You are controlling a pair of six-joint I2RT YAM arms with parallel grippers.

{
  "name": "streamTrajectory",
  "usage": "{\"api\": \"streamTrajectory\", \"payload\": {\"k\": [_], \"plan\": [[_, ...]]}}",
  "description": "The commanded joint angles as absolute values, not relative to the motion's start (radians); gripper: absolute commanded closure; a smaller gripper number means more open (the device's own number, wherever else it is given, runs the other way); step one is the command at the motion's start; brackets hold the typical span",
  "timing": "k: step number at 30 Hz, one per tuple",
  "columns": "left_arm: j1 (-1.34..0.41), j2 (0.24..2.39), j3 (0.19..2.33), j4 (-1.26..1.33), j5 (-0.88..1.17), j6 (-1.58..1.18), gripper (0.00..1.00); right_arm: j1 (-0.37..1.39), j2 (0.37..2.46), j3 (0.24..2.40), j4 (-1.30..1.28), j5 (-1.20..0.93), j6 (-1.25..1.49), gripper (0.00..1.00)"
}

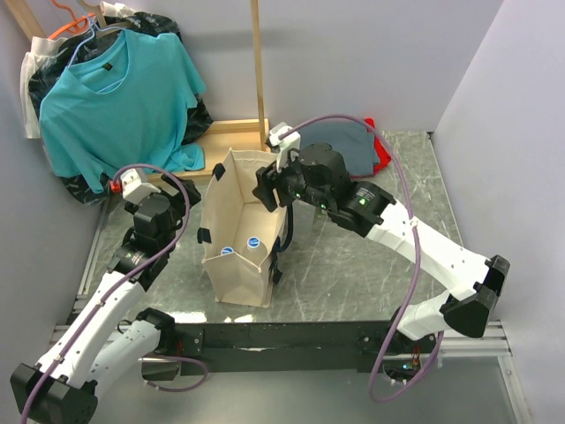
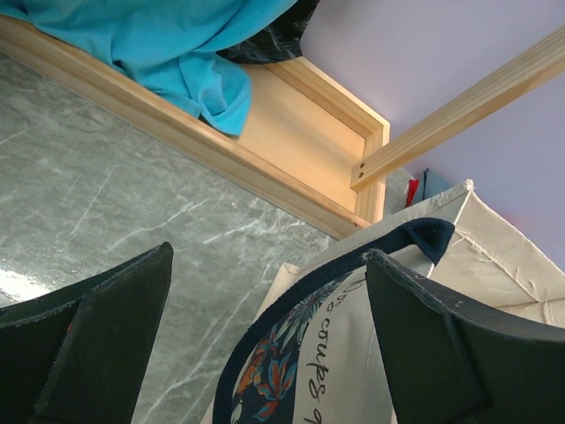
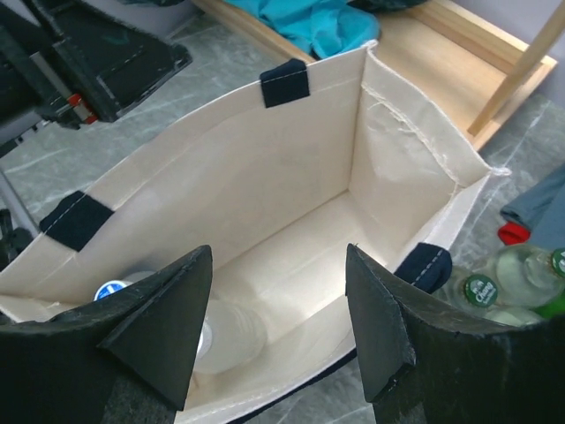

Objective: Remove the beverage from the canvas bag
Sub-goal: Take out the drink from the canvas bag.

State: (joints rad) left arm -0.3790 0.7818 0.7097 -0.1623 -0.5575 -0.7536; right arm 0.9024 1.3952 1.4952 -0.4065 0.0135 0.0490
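Observation:
The beige canvas bag (image 1: 237, 265) stands upright and open at mid table. Two blue-capped beverage bottles (image 1: 254, 241) stand inside at its near end; in the right wrist view one blue cap (image 3: 110, 289) and a clear bottle (image 3: 228, 331) show on the bag floor. My right gripper (image 1: 269, 190) (image 3: 278, 265) hovers open over the bag's mouth by its right rim, with nothing between its fingers. My left gripper (image 1: 181, 206) (image 2: 269, 256) is open at the bag's left side. The dark strap handle (image 2: 265, 340) and the printed bag wall (image 2: 340, 353) lie beyond its fingers, and neither is gripped.
Clear bottles with green caps (image 3: 494, 287) stand on the table just outside the bag's right wall. A wooden frame (image 1: 238, 132) with a post (image 1: 258, 62) is behind the bag. A teal T-shirt (image 1: 115, 97) hangs at back left over black plastic. Grey and red cloth (image 1: 353, 141) lies at back right.

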Motion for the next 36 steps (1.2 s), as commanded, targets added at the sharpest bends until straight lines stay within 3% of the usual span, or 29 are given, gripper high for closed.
{"api": "streamTrajectory", "payload": {"k": [1, 10, 17, 20, 23, 36], "plan": [[-0.377, 0.787, 0.721, -0.135, -0.555, -0.758, 0.04, 0.914, 1.422, 1.539, -0.419, -0.044, 0.022, 0.32], [-0.377, 0.793, 0.716, -0.137, -0.551, -0.759, 0.03, 0.925, 1.494, 1.574, -0.457, -0.057, 0.049, 0.29], [-0.377, 0.795, 0.713, -0.133, -0.552, -0.762, 0.04, 0.937, 1.568, 1.597, -0.497, -0.060, 0.048, 0.13], [-0.377, 0.799, 0.721, -0.135, -0.560, -0.755, 0.04, 0.943, 1.586, 1.606, -0.508, -0.074, 0.049, 0.11], [-0.377, 0.804, 0.753, -0.146, -0.568, -0.746, 0.04, 0.945, 1.606, 1.623, -0.515, -0.087, 0.046, 0.00], [-0.350, 0.974, 0.989, -0.161, -0.677, -0.634, 0.04, 0.940, 1.807, 1.830, -0.703, -0.175, -0.046, 0.00]]}}
